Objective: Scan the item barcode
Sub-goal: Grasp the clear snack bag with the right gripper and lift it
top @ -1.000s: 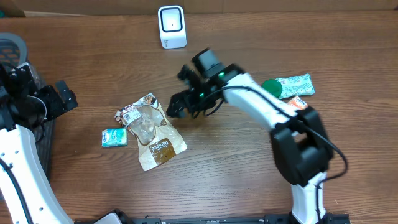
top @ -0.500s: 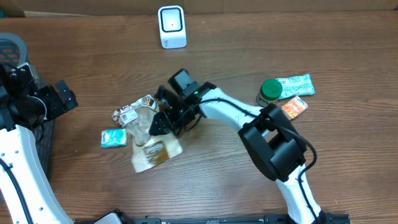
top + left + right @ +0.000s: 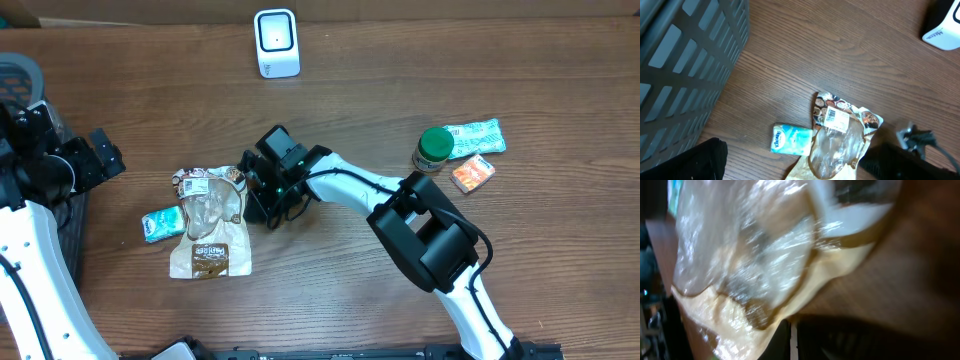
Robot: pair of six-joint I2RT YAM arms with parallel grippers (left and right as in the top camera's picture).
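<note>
Two grippers show: the right gripper is fully closed, apparently pinching the right edge of the snack bag, which lies well apart from the scanner, toward the robot and leftward. The left gripper, far left of the scanner, gapes wide, holding nothing.

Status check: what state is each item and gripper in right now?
Bag, flat, label up, right gripper at its right edge.
Tissue pack, flat, against the bag's left side.
Scanner, upright, clear of both arms.
Jar, upright, green lid on.
Orange packet, flat.
Light-blue packet, flat beside the jar.
Left gripper, open, holding nothing.
Right gripper, shut; grip on bag unclear.
</note>
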